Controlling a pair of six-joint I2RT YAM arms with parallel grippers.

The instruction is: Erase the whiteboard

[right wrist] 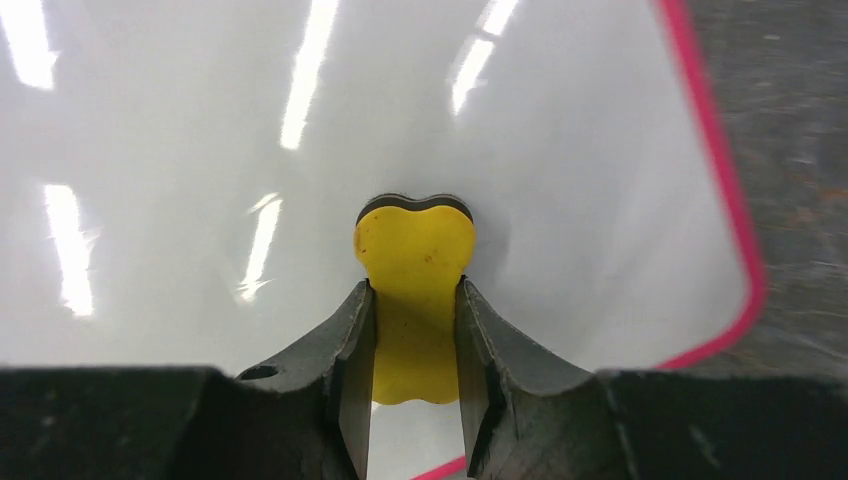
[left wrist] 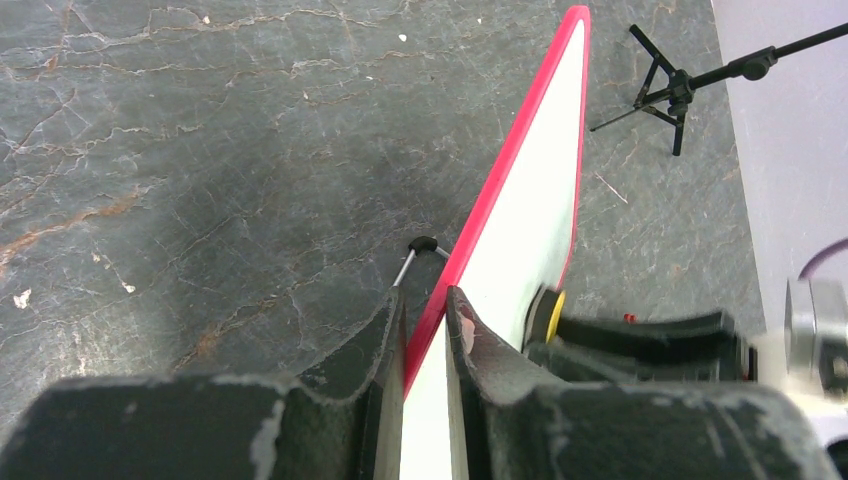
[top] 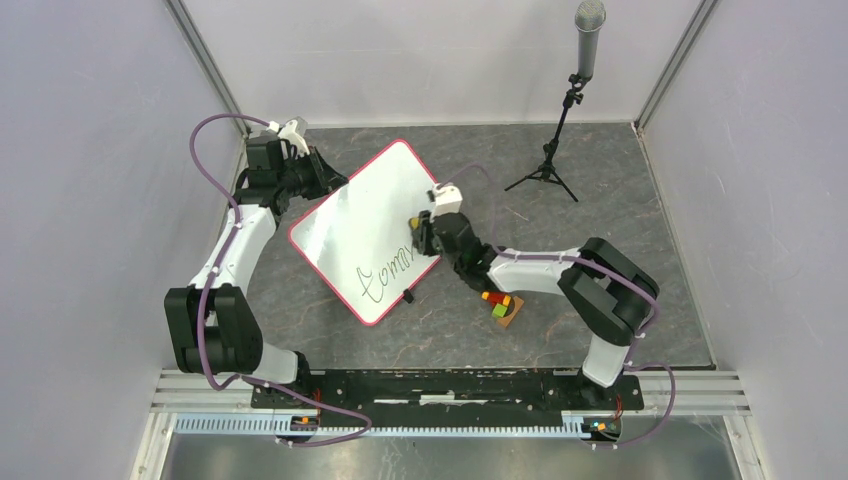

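The whiteboard [top: 360,215], white with a red-pink rim, is tilted up on the dark table, with black handwriting [top: 390,272] near its lower end. My left gripper [top: 325,175] is shut on the board's upper left rim; in the left wrist view [left wrist: 425,300] the red edge [left wrist: 500,180] runs between its fingers. My right gripper [top: 420,235] is shut on a yellow eraser [right wrist: 415,265] with a black pad, pressed against the white board face [right wrist: 200,150]. The eraser's yellow edge also shows in the left wrist view [left wrist: 554,305].
A microphone on a black tripod stand [top: 560,120] stands at the back right. A small stack of coloured blocks [top: 500,305] sits by the right arm's forearm. A black clip foot [top: 408,296] is on the board's lower edge. Grey walls close in three sides.
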